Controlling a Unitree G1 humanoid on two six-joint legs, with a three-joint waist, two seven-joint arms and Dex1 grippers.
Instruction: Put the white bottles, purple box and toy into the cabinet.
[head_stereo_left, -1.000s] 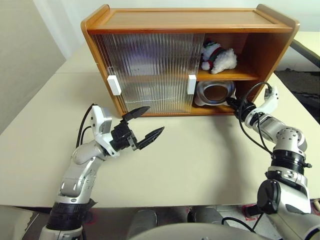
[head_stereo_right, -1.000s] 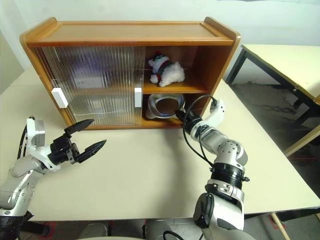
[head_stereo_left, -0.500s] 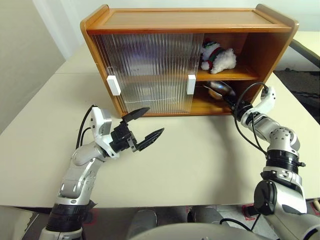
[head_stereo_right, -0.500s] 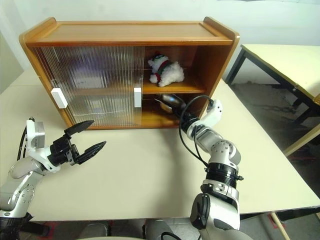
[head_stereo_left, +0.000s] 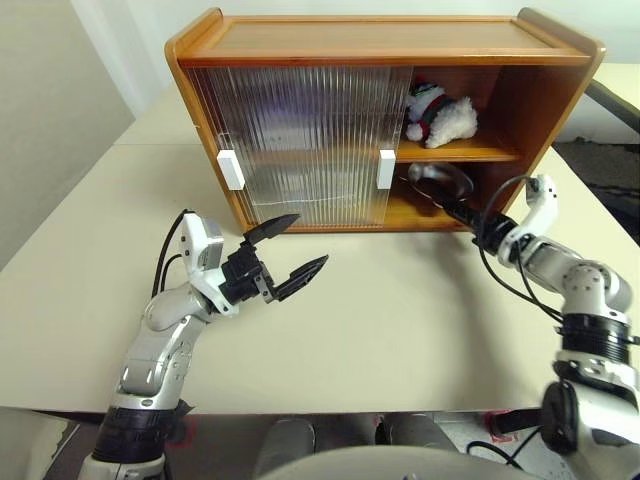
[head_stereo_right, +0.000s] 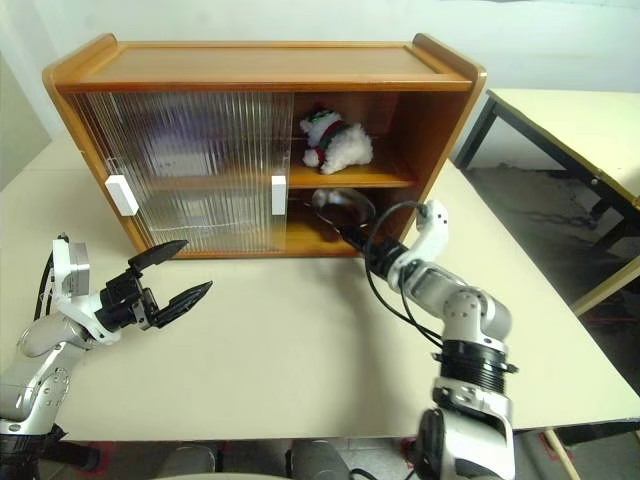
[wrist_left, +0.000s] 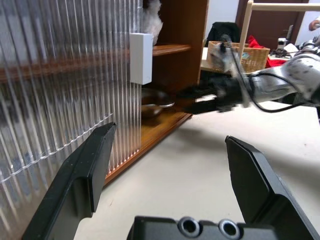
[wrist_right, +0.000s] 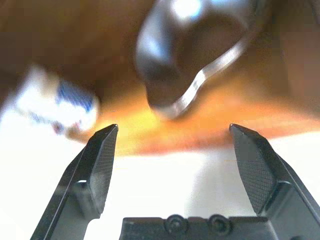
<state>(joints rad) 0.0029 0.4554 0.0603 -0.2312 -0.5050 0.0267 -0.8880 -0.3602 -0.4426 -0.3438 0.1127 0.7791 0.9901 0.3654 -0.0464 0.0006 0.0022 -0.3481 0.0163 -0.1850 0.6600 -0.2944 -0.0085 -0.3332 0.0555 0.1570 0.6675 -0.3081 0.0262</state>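
One toy (head_stereo_left: 441, 114) on cabinet (head_stereo_left: 385, 45) upper shelf, one bowl (head_stereo_left: 442, 183) below, two pincers spread wide, empty.

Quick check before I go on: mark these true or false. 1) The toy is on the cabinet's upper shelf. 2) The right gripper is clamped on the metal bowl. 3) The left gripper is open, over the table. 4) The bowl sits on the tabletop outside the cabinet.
1) True: the toy lies on the upper shelf of the cabinet.
2) False: the right gripper is open, apart from the metal bowl.
3) True: the left gripper is open above the table.
4) False: the bowl is on the lower shelf.
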